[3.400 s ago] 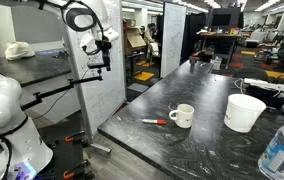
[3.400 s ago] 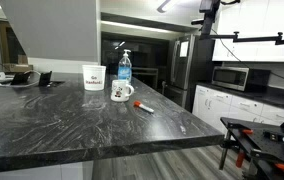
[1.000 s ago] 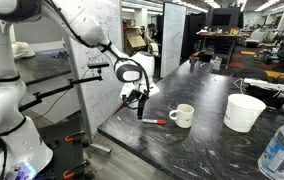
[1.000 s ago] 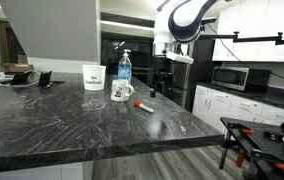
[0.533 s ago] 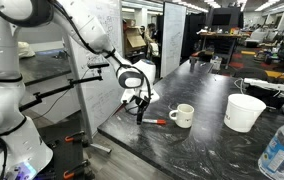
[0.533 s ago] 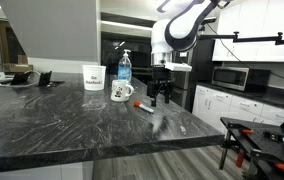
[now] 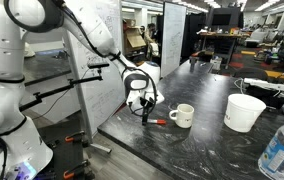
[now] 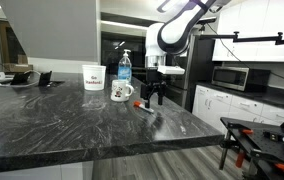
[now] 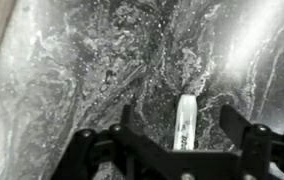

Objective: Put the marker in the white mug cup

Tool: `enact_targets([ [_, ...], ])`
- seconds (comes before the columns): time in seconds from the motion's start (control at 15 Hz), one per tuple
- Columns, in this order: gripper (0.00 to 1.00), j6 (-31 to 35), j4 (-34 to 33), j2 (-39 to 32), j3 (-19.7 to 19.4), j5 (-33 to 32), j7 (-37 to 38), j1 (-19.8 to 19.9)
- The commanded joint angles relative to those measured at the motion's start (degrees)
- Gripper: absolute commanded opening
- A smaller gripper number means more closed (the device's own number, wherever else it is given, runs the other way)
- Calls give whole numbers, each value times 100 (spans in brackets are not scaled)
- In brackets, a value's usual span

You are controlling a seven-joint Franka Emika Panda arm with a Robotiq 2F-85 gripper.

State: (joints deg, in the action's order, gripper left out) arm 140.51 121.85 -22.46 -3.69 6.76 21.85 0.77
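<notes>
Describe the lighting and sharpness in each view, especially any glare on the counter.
Wrist view: near-monochrome, strong glare patches on the counter, the gripper a dark silhouette framing the bright marker. In an exterior view the foreground bottle is blurred; in an exterior view the counter shows a soft sheen.

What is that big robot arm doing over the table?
The white robot arm hovers its gripper open over a thin red marker lying flat on the dark marbled countertop. In the wrist view the marker sits between the open fingers, not yet grasped. The small white ceramic mug with a loop handle stands upright on the counter close beside the marker, and the marker is not in it yet.
</notes>
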Motion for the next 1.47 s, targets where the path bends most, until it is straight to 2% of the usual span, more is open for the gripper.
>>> enact_targets([
  [0.0, 65, -91, -220, -186, -121, -118, 190, -166],
  [0.53, 3, -175, -341, -146, -68, 51, 26, -167],
  [0.87, 6, -733, -587, 432, 147, 647, -292, 60],
  [0.93, 6, -981, -668, 608, 273, 1049, -544, 188],
  [1.13, 6, -1933, -1137, 860, 282, 1844, -862, 350],
  [1.27, 6, -2628, -1568, 780, 174, 2226, -873, 472],
  [1.4, 6, -3044, -1924, 568, 49, 2403, -622, 596],
])
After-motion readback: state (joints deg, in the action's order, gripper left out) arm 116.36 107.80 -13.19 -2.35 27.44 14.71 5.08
